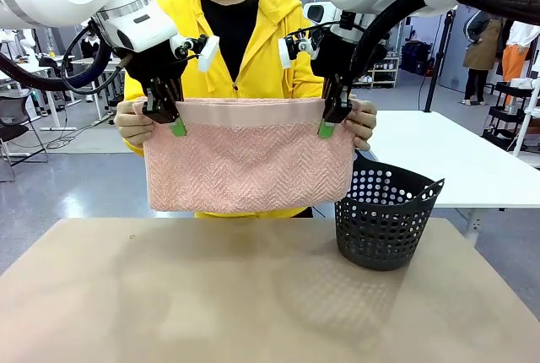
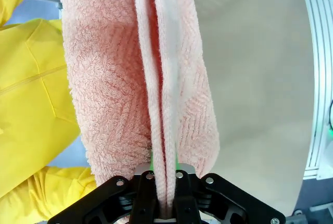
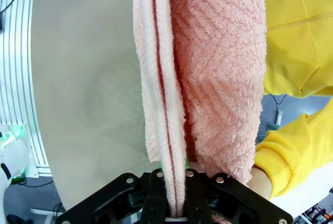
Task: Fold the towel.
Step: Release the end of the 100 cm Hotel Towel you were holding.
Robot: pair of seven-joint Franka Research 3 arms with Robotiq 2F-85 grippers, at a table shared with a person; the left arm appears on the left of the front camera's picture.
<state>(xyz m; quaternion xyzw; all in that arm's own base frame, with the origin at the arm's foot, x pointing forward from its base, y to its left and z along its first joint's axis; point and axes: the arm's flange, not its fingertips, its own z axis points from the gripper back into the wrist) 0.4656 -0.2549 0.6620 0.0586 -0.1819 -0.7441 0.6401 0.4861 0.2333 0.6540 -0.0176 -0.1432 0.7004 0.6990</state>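
Counter below, towel held up between two pincers

Brown counter (image 1: 253,295) spreads across the foreground, with a black perforated basket (image 1: 384,219) standing at its far right. Above the far edge, the pink towel (image 1: 249,165) hangs flat in the air, clear of the counter, its smooth band running along the top and its right lower corner just beside the basket rim. The left pincer (image 1: 171,124) is clamped on the top edge near the towel's left corner, and the right pincer (image 1: 329,124) is clamped on it near the right corner. Both wrist views show the cloth pinched tight in layers between the green pads. A person in a yellow jacket (image 1: 270,34) stands behind, one hand (image 1: 132,124) at the left corner and the other hand (image 1: 364,122) at the right corner, just outside each pincer.
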